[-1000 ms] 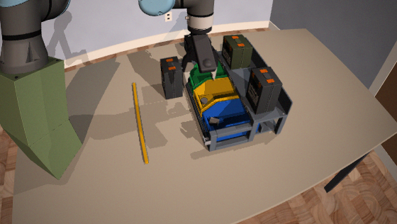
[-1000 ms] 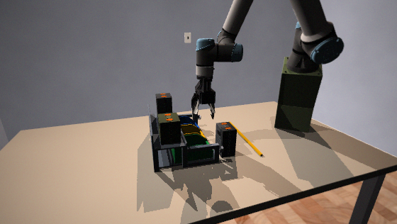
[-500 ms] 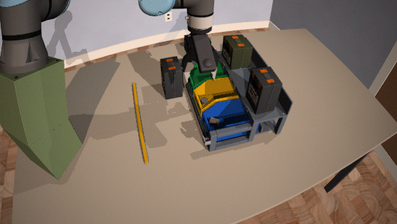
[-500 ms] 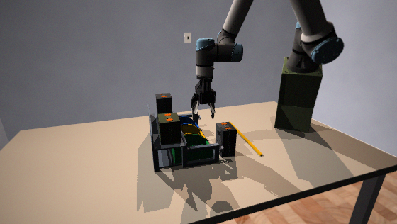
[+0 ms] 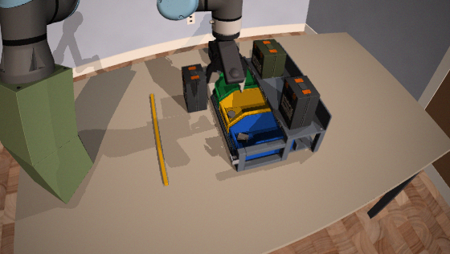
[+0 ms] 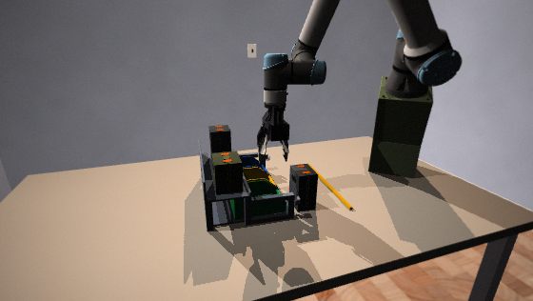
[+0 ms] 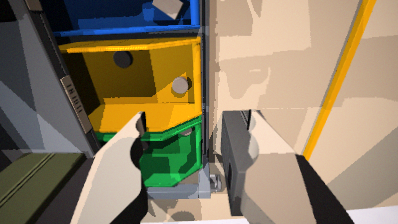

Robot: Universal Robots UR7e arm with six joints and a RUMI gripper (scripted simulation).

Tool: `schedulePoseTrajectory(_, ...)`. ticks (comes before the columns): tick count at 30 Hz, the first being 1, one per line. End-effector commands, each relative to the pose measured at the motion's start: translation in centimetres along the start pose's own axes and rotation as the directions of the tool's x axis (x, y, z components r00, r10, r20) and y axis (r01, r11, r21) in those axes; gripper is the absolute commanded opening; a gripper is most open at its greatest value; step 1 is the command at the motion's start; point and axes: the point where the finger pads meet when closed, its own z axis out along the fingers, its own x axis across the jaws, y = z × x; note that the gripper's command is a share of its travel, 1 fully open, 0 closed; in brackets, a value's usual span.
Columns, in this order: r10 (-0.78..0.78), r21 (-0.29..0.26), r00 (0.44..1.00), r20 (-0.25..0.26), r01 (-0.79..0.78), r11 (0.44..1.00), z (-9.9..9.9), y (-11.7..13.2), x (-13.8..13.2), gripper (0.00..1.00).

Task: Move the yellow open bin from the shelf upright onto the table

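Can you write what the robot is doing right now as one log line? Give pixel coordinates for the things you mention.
gripper (image 5: 237,86) (image 6: 273,157) (image 7: 196,111): open, empty | yellow bin (image 5: 246,100) (image 7: 147,117): on shelf (image 5: 261,149) (image 6: 269,196), parts inside | bin not on table

Yellow open bin (image 5: 246,99) (image 7: 147,116), one: bright yellow, open-topped, with a lowered front and sloping side edges. Stored upright on the shelf (image 5: 262,149) (image 6: 246,210) (image 7: 175,191), in the middle place, between a blue bin and a green one. Contents: two small round parts, one dark (image 7: 123,59), one grey-brown (image 7: 180,85), the latter located nearer the front. Shelf: grey, open-framed, stood on the counter (image 5: 120,209) (image 6: 119,257) (image 7: 280,65).
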Motion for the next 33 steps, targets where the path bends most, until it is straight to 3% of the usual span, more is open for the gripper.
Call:
schedulePoseTrajectory(1,-0.003,0.000,1.000,0.004,0.003,1.000,0.7,0.1,-0.3,0.58)
schedulePoseTrajectory(33,-0.003,0.001,1.000,0.004,0.003,1.000,5.8,0.1,-0.2,0.58)
